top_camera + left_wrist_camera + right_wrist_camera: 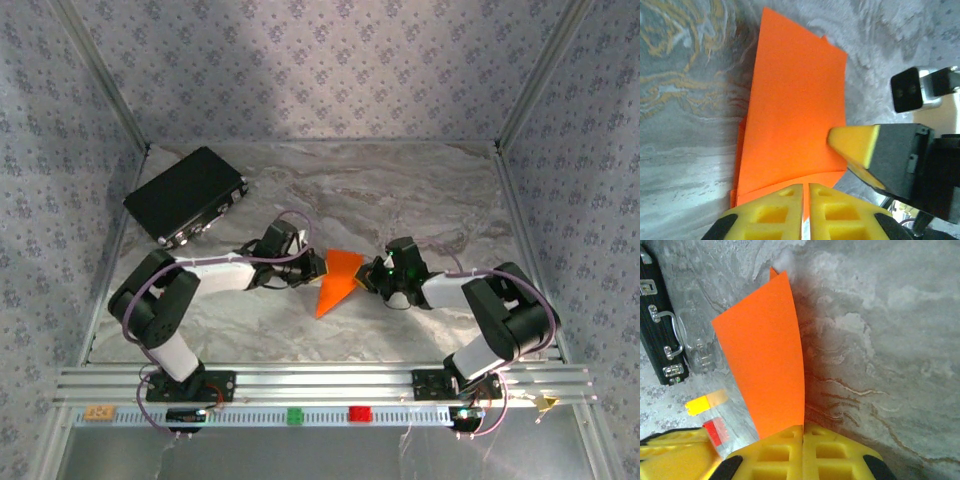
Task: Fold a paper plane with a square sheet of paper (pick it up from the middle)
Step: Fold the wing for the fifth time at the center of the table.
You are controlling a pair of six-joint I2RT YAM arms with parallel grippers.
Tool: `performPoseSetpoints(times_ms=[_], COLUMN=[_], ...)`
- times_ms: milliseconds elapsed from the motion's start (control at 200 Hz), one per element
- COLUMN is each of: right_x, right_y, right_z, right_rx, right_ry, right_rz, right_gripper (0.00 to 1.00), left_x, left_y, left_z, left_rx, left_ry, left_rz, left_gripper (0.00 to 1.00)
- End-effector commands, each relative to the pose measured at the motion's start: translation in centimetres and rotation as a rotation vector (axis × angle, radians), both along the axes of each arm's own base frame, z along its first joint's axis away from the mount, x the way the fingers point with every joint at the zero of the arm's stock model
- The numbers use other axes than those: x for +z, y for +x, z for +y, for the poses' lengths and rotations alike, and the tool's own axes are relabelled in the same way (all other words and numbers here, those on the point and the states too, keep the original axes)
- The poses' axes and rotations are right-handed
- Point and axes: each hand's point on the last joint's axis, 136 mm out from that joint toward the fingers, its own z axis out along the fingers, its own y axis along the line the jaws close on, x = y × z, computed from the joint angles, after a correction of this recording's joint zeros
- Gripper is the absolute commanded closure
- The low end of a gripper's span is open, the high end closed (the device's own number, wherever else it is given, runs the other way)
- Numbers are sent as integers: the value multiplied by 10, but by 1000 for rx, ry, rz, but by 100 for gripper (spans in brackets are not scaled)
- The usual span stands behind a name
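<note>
The orange sheet of paper is folded into a pointed shape, its tip toward the near edge, lying mid-table between the two grippers. In the left wrist view the paper shows stacked layers. My left gripper is closing at its near edge, with orange showing in the slit between the jaws. My right gripper is shut on the opposite edge, and the paper rises as a curved flap from its jaws. From above, the left gripper and right gripper face each other across the paper. One of the right gripper's fingers touches the paper's side.
A black rectangular case lies at the back left, also seen as the case in the right wrist view. A green block and a red block sit on the front rail. Marble tabletop stretches behind the arms, with walls on three sides.
</note>
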Motion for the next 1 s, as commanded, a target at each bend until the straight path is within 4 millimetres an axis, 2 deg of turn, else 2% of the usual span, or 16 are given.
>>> performPoseSetpoints(times_ms=[0, 155, 255, 390, 590, 765, 865, 944, 999], right_x=[8, 14, 17, 17, 12, 11, 9, 10, 10], right_y=[4, 5, 6, 8, 12, 14, 14, 13, 14], right_z=[0, 6, 11, 18, 19, 13, 9, 8, 8], right_rx=[-51, -5, 36, 95, 119, 118, 117, 119, 112], right_ry=[15, 26, 30, 47, 49, 41, 27, 32, 33], right_rz=[-19, -42, -60, -69, -59, -58, -51, -48, -46], right_gripper=[98, 94, 88, 79, 76, 78, 86, 94, 96], left_x=[-18, -40, -51, -57, -56, -54, -46, -35, -25], left_y=[-3, -4, -8, -9, -9, -8, -5, -3, -1], left_z=[-5, -3, -1, 1, 0, 1, -1, -3, -4], left_rx=[-18, -8, -11, -13, -15, -15, -24, -33, -36], left_ry=[50, 90, 107, 106, 102, 99, 86, 66, 57], left_rz=[43, 88, 106, 114, 112, 105, 76, 35, -7], left_gripper=[93, 97, 97, 97, 98, 97, 94, 90, 82])
